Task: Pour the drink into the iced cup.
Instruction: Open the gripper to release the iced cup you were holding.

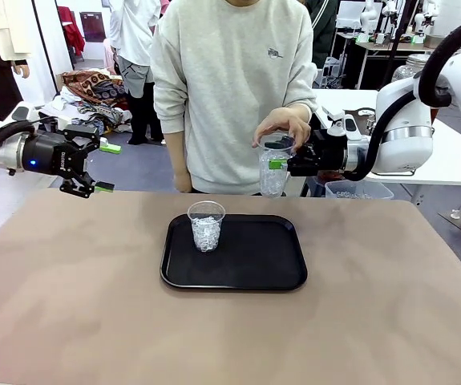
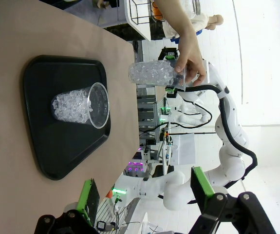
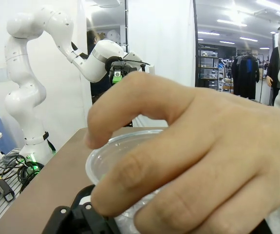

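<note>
The matte tan desk [image 1: 70,305] lay bare around a glossy black tray [image 1: 254,257] with rounded corners, and a white bench [image 1: 454,164] stood in the cluttered room behind. The iced cup [image 1: 206,227], of clear plastic, stood on the tray, lower than both hands and between them. The left hand [image 1: 106,167] hung wide open and held nothing, with free air around it. The right hand [image 1: 277,164] clamped a second clear cup [image 1: 274,183] upright (a person's hand [image 1: 282,128] covered its rim) near the desk's far edge.
</note>
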Robot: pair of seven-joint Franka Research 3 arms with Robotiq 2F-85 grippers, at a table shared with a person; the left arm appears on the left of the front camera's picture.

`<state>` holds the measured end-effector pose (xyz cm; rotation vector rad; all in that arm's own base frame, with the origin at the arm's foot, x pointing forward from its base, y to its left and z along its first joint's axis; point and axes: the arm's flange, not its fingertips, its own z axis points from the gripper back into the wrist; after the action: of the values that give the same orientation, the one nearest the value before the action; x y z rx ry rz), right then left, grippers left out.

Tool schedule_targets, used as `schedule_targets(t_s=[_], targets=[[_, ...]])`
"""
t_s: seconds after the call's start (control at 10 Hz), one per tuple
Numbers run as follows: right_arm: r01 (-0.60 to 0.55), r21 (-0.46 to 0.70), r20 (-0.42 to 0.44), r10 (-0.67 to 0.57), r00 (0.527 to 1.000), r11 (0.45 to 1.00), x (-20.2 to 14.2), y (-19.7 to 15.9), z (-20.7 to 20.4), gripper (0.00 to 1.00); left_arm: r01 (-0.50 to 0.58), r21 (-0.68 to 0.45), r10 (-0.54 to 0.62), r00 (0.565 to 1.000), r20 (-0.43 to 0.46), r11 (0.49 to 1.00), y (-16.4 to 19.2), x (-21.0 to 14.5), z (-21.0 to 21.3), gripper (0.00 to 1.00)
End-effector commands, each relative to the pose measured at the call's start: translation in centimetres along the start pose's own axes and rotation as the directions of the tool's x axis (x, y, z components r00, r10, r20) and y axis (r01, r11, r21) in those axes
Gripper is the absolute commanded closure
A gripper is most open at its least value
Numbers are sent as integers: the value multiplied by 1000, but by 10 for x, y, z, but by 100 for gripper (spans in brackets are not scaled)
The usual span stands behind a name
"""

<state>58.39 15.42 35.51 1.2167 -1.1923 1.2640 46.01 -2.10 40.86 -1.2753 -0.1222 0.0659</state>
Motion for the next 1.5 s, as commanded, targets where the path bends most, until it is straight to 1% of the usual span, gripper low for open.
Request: schedule_targets(t_s=[0.0,0.4,0.5,0.7,0.9,1.1,1.4], targets=[[-7,-2,0,7,1000,1000,4,0,-1,14,-3,-12,4,1000,10,1000,-1,0,-1,0],[0,0,0,0,1000,1000,0,0,0,14,-3,-12,4,1000,10,1000,-1,0,-1,0],[17,13,0,-17,1000,1000,-1,0,0,0,-3,-12,4,1000,10,1000,-1,0,-1,0],[25,12,-7,-25,1000,1000,-1,2,6,0,-3,-12,4,1000,10,1000,-1,0,-1,0],[36,-9,-11,-36,999,999,-5,4,20,0,-3,-12,4,1000,10,1000,-1,0,-1,0],[44,-43,-8,-44,999,998,-13,11,45,0,-3,-12,4,1000,10,1000,-1,0,-1,0],[40,-59,-8,-40,999,997,-25,32,79,0,-3,-12,4,1000,10,1000,-1,0,-1,0]])
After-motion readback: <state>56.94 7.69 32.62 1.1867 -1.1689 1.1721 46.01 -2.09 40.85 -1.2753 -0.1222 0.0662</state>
